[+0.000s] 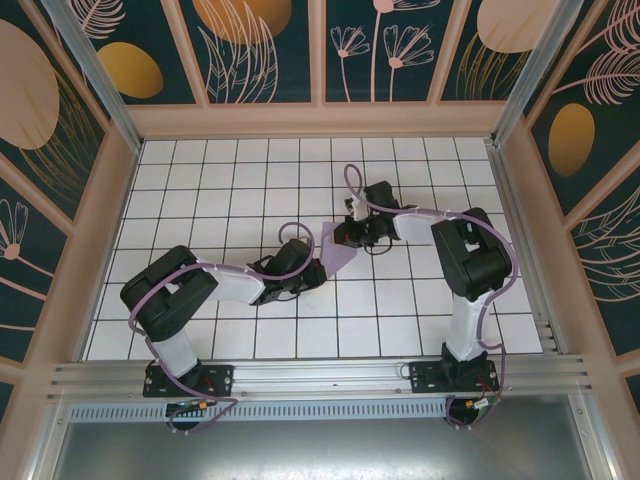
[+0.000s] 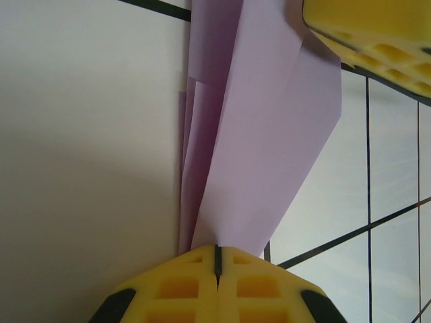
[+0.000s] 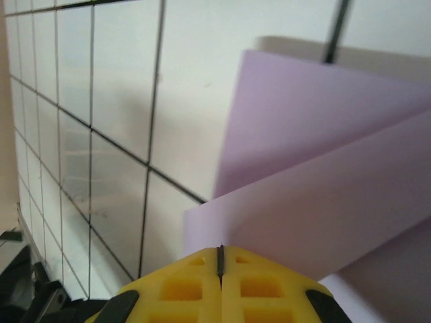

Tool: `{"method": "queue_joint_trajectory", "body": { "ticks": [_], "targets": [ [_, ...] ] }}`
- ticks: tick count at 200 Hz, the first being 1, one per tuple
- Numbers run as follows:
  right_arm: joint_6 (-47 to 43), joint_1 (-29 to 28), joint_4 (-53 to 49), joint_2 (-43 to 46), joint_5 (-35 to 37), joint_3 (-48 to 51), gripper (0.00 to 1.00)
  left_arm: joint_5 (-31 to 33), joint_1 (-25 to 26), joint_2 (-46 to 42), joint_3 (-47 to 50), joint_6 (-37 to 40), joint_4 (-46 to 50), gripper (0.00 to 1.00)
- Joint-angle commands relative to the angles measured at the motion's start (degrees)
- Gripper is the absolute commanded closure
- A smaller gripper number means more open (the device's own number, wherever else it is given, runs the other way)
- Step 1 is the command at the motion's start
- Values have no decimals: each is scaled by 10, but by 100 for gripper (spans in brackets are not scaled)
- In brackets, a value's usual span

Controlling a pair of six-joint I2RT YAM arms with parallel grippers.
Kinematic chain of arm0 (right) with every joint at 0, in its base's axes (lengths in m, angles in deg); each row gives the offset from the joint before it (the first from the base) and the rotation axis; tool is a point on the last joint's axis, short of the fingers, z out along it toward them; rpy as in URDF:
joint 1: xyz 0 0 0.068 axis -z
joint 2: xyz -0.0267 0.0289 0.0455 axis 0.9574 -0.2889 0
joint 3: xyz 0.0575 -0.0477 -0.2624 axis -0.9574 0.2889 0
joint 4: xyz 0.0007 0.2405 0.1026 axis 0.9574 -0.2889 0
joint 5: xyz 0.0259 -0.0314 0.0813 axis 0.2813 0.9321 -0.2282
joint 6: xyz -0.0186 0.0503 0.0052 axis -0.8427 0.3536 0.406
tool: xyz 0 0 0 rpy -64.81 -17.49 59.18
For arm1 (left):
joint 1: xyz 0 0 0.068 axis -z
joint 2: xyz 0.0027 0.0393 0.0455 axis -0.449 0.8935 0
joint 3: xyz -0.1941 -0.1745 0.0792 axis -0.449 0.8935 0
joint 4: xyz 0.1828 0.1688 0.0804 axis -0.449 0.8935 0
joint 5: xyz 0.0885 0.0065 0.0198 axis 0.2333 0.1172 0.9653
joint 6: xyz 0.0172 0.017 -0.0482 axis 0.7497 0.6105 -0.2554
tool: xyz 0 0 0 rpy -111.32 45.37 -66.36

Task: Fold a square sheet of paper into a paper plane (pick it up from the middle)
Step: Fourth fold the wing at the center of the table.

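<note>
The lilac paper (image 1: 338,247) is only partly folded, still a broad sheet, and is held just above the white tiled floor near the middle. My left gripper (image 1: 322,262) is shut on its narrow end; in the left wrist view the folded layers (image 2: 262,134) fan out from the closed yellow jaws (image 2: 217,250). My right gripper (image 1: 349,236) is shut on the opposite, wider end. In the right wrist view a paper edge (image 3: 323,182) runs into the closed jaws (image 3: 220,250). The right gripper's yellow fingers (image 2: 363,30) show at the far end of the paper.
The white floor with black grid lines (image 1: 250,180) spreads on all sides of the arms. Patterned dark walls (image 1: 265,50) with beige frames enclose it at the back and sides. An aluminium rail (image 1: 320,375) carries both arm bases at the near edge.
</note>
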Motion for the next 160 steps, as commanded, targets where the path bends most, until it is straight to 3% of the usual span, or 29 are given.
{"method": "queue_joint_trajectory", "body": {
  "ticks": [1, 106, 136, 160],
  "targets": [
    [-8, -23, 0, 13, -8, 25, 93, -18, 3, 15, 23, -8, 52, 100],
    [-67, -44, -51, -31, -54, 22, 93, -20, 3, 15, 24, -11, 49, 100],
    [-73, -37, -59, -46, -24, 10, 94, -23, 3, 19, 24, -15, 51, 100],
    [-45, 1, -36, -59, 2, 1, 94, -26, 3, 21, 32, -21, 56, 100]
  ]
}}
